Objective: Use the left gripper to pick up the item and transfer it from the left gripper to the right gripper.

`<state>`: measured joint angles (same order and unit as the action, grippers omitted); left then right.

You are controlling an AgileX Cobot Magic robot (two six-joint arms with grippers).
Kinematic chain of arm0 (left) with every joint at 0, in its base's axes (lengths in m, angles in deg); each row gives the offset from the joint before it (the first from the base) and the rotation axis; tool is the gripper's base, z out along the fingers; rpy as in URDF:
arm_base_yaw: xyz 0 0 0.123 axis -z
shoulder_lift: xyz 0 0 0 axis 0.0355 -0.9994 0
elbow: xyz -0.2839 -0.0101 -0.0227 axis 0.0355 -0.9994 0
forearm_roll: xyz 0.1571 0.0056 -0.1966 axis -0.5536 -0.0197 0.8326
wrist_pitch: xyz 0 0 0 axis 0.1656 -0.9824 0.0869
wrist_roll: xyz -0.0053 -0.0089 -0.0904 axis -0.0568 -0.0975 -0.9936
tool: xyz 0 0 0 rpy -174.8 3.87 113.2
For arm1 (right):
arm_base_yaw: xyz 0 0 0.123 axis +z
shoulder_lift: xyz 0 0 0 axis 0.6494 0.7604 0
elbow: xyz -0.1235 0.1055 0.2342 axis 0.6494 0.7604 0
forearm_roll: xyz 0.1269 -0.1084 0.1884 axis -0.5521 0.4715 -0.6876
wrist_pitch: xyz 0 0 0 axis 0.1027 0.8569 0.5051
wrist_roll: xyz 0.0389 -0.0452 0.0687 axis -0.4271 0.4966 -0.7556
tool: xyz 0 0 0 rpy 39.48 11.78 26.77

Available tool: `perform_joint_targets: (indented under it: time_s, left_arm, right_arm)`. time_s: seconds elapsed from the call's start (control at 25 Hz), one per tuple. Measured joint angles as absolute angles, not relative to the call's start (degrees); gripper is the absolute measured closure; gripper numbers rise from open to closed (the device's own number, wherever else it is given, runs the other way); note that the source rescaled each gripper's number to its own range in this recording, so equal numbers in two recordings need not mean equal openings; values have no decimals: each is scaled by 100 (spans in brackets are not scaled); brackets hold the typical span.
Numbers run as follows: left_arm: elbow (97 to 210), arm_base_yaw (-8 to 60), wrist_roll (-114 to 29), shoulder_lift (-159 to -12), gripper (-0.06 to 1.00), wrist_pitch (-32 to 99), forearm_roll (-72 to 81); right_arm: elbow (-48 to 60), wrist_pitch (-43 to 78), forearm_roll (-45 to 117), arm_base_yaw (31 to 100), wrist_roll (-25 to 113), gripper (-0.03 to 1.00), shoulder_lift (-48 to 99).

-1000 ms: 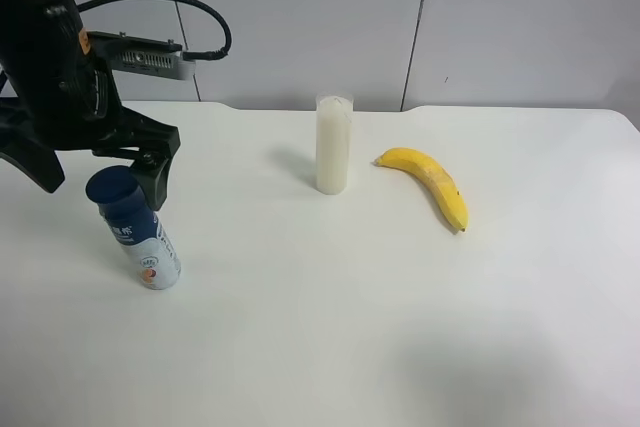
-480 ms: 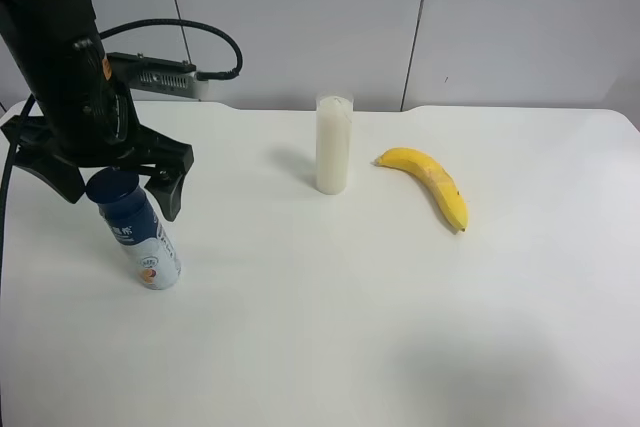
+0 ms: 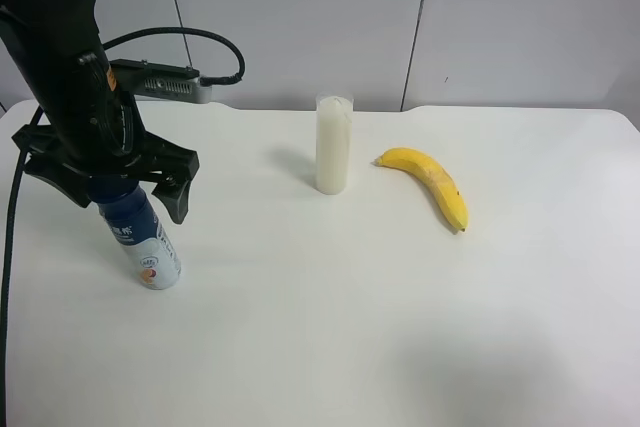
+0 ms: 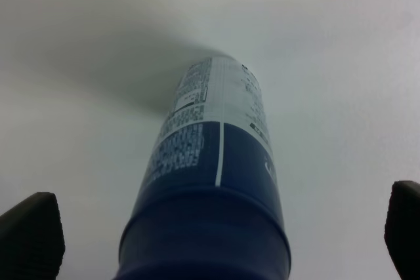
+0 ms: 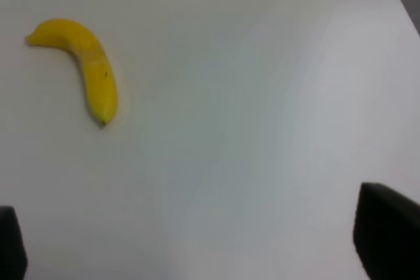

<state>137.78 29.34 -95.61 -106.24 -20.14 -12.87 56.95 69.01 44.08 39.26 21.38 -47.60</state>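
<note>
Across the exterior high view: white table point(image 3: 400, 327), everything else resting on it.

Left side of that frame: black arm point(image 3: 60, 57) with a trailing cable point(image 3: 215, 42). Its left gripper point(image 3: 125, 202) hangs over the cap of the item point(image 3: 148, 245). Fingers are spread wide, one on each side of the cap, with a clear gap on both sides in the left wrist view.

Right gripper point(image 5: 197, 240): only two black fingertips show, at the lower corners of the right wrist view. They are well apart, with table surface between them.

Upper centre of the exterior frame: tall white cylinder point(image 3: 333, 144), upright.

Item, lower left of the frame: standing on its base, blue label above, white body below with a small orange mark. Cap mostly hidden by the gripper.

Banana point(image 3: 430, 182): just right of the cylinder, lying flat, not touching it.
</note>
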Motion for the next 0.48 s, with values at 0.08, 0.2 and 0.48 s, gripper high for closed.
perform_joint_targets:
  time_s: [0.08,0.2,0.48]
  left_arm:
    - [13742,2934,-9561,-10624,-6,-1985,-1287]
    - [13690,2934,-9561,-10624,-6,-1971,-1287]
    - [13610,2934,-9546,-10624,-6,-1967,-1287]
  right_arm:
    - [5695,6901,4408,3926,2138,-3,-4760]
    - [5695,6901,4408,3926,2138,-3,-4760]
    - [5695,6901,4408,3926,2138,-3,-4760]
